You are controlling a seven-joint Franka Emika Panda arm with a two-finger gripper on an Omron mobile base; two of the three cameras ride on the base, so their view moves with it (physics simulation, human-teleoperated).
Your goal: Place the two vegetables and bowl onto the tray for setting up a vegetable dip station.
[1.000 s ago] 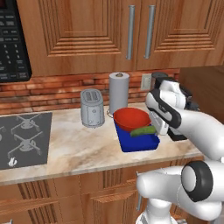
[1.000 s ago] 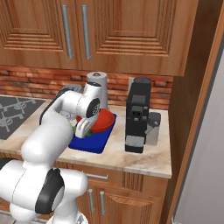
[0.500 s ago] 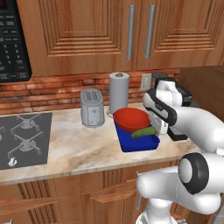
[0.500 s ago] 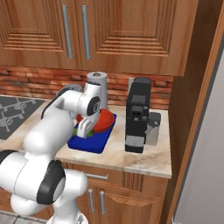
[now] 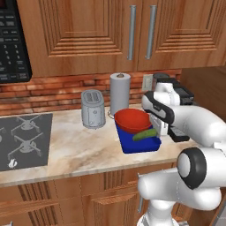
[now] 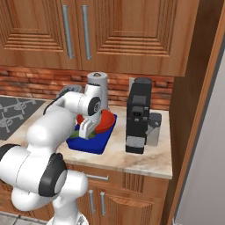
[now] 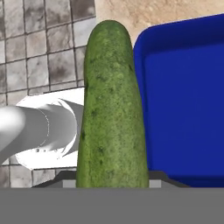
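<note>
Gripper: gripper [image 5: 158, 129] clasps the cucumber [image 7: 113, 109], which runs lengthwise out from between the jaws.
Cucumber: cucumber sits over the tray's right front part, beside the red bowl.
Counter edge: bare marble counter [image 5: 75, 152] lies open left of the tray, up to the stovetop [image 5: 24, 141].
Tray: blue tray [image 5: 137, 145] stands near the counter's front edge; its floor in the hand view is bare.
Bowl: red bowl [image 5: 131, 120] rests on the tray's back half.
Behind: toaster [image 5: 93, 109] and paper towel roll [image 5: 119, 93] stand by the brick wall.
Right side: coffee machine [image 6: 138, 116] stands close beside the tray.

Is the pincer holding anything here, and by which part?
Yes: the cucumber, gripped at one end, its length sticking out above the blue tray.
</note>
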